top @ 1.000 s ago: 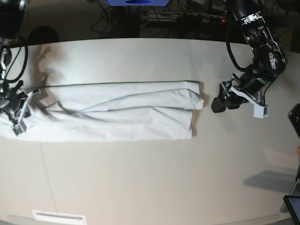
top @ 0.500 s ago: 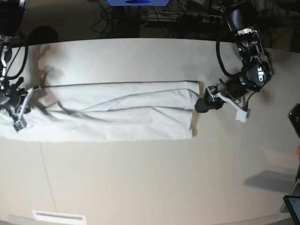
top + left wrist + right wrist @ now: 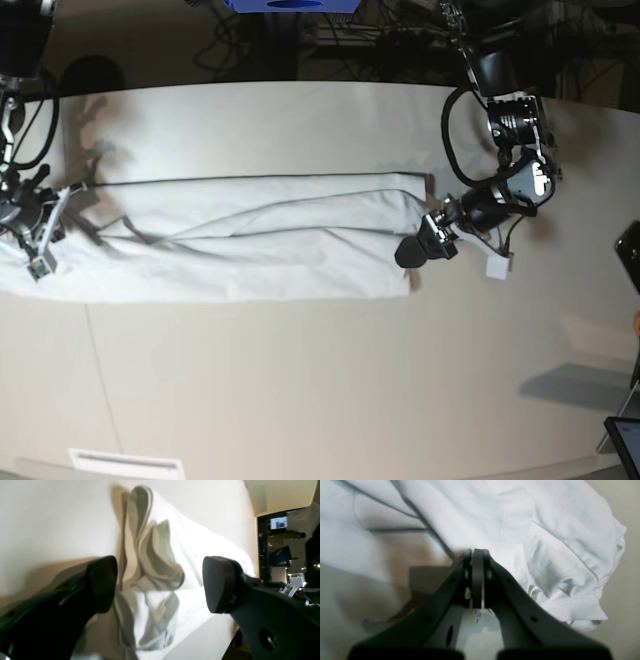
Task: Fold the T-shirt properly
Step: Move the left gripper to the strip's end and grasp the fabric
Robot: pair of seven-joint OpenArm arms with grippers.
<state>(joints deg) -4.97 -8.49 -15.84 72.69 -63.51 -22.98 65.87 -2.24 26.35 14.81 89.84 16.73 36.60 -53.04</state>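
The white T-shirt lies on the table as a long strip folded lengthwise. My left gripper is open at its right end. In the left wrist view the stacked hem layers of the T-shirt lie between the spread black fingers of the left gripper, apart from both. My right gripper is over the shirt's left end. In the right wrist view the right gripper is shut, with its tips at a crease of the T-shirt. Whether cloth is pinched there does not show.
The off-white tabletop runs wide in front of the shirt. A white strip lies at the front left edge. A dark device and a tablet corner sit at the right edge. Cables crowd behind the table.
My left arm has swung left from the bare table onto the shirt's right end, its jaws staying open. The right gripper has hardly shifted and stays shut.
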